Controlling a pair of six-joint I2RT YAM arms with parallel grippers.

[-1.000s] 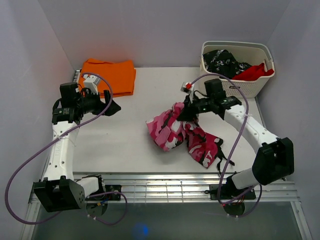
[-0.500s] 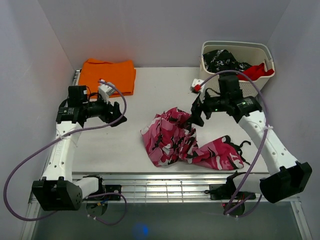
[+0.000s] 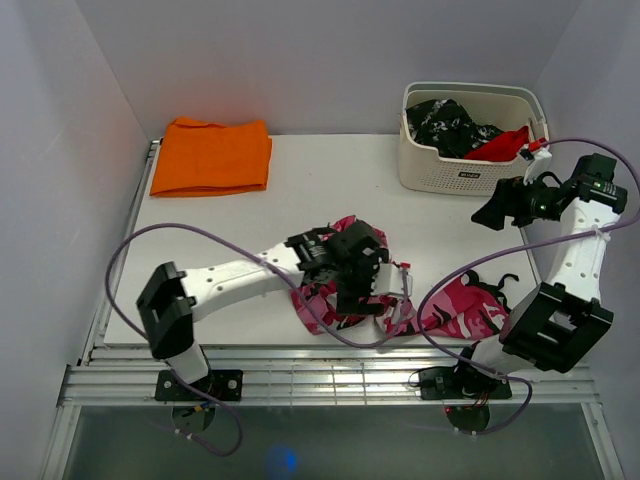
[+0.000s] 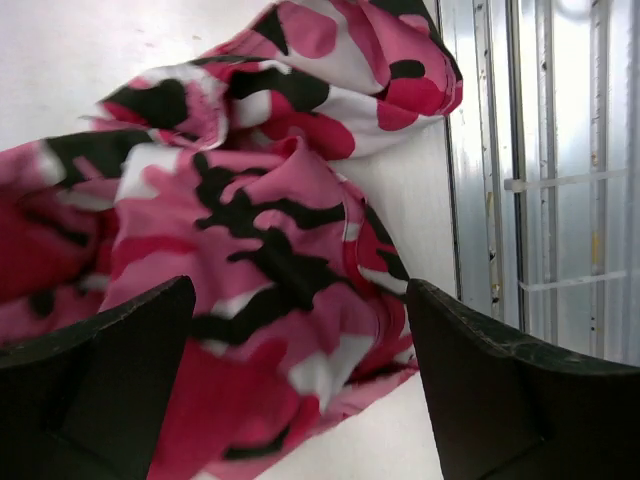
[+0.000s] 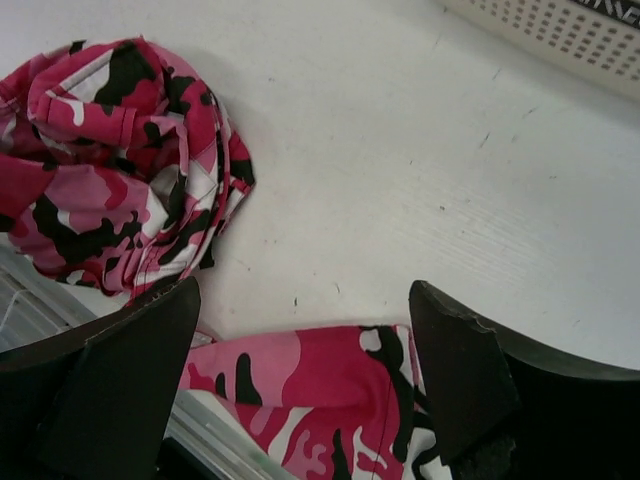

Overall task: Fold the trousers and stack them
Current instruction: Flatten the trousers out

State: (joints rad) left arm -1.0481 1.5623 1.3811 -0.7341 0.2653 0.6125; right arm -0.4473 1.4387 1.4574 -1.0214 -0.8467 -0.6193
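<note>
Basket (image 3: 440,176) w/ speckled garment (image 3: 445,122) + red cloth (image 3: 500,147); L pincer (image 4: 300,300), R pincer (image 5: 305,295) apart

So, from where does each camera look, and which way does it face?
Top external: high behind both arms, facing down on the table; both show.
Left wrist: low over the trousers, facing down; open left fingers show.
Right wrist: higher, facing down at table, trousers, basket; open right fingers show.
All share the trousers.
</note>
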